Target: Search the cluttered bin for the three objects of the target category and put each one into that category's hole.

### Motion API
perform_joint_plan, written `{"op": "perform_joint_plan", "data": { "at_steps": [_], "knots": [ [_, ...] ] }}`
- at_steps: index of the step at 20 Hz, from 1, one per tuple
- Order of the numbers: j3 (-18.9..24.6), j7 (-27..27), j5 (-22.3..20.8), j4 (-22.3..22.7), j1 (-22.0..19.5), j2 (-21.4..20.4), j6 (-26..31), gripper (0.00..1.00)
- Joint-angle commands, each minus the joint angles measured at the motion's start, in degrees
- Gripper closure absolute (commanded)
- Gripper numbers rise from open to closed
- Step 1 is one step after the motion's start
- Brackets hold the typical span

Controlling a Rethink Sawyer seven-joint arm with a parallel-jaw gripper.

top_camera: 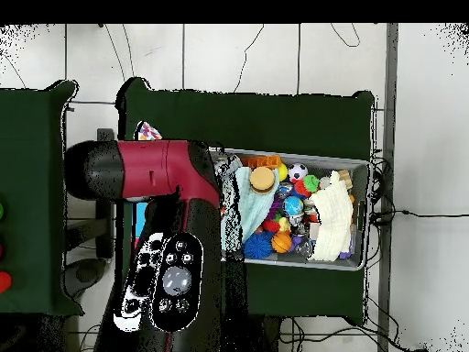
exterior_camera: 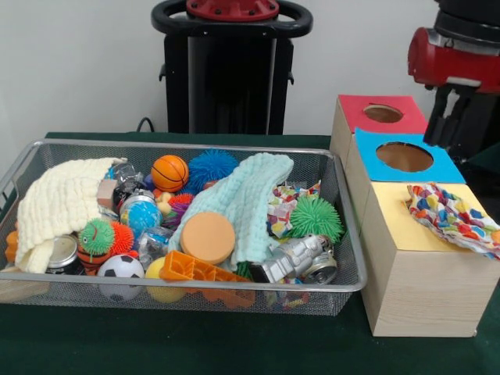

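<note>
— Where's the gripper [exterior_camera: 457, 117]?

— At the right, hanging above the blue box [exterior_camera: 406, 158], just behind the yellow one. It is clenched; nothing shows in it.

— And the patterned cloth [exterior_camera: 453, 217]?

— Below and in front of the gripper, apart from it, crumpled on top of the yellow box [exterior_camera: 391, 226], covering the far right side and hanging over the edge.

— Any more like it?

— Another patterned cloth [exterior_camera: 285, 205] lies in the wire bin [exterior_camera: 344, 289], well to the left, between the pale green towel [exterior_camera: 242, 199] and a green spiky ball [exterior_camera: 316, 217]. A cream towel [exterior_camera: 58, 205] sits at the bin's left end.

— The third box?

— The red box [exterior_camera: 380, 115] stands farthest back.
</note>
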Motion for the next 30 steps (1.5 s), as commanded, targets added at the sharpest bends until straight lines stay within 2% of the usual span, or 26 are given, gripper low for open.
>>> {"op": "perform_joint_plan", "data": {
  "at_steps": [1,6,13,30],
  "knots": [
    [7.4,7.4,2.7,7.4,-0.3,2.7,-1.9,1.00],
    [7.4,9.3,3.1,8.2,0.4,4.1,-6.3,1.00],
    [6.2,9.6,2.1,7.6,0.9,6.0,-9.2,1.00],
    [5.0,9.8,1.7,6.4,1.2,8.4,-11.7,1.00]
  ]
}}
